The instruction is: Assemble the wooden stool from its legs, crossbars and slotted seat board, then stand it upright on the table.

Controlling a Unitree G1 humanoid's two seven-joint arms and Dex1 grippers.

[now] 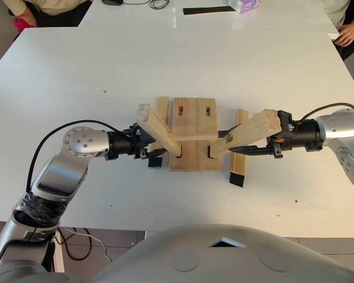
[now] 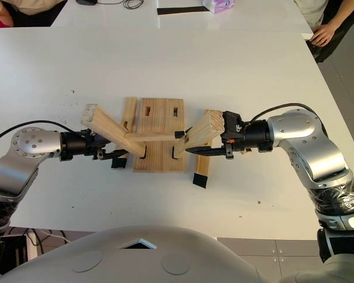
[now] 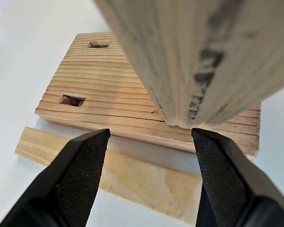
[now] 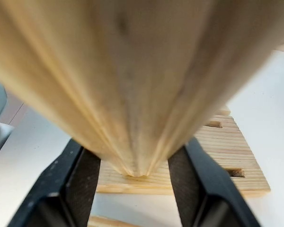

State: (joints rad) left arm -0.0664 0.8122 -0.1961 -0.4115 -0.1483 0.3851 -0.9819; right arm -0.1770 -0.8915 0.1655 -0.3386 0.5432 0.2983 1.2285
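The slotted seat board point(image 1: 193, 118) lies flat mid-table. Two wooden legs stand in its near slots, leaning outward: the left leg point(image 1: 156, 127) and the right leg point(image 1: 251, 131). A crossbar point(image 1: 192, 137) runs between them. My left gripper point(image 1: 154, 159) sits low beside the board, under the left leg, open; its fingers point(image 3: 75, 165) are spread apart below the leg point(image 3: 199, 61). My right gripper point(image 1: 248, 151) is shut on the right leg, whose lower edge point(image 4: 132, 94) is pinched between both pads point(image 4: 83, 175).
A loose wooden piece point(image 1: 163, 108) lies along the board's left side. Another loose piece with a black end point(image 1: 238, 171) lies to the right of the board, under my right gripper. Black strip point(image 1: 207, 10) and tissue box point(image 1: 245, 5) at the far edge.
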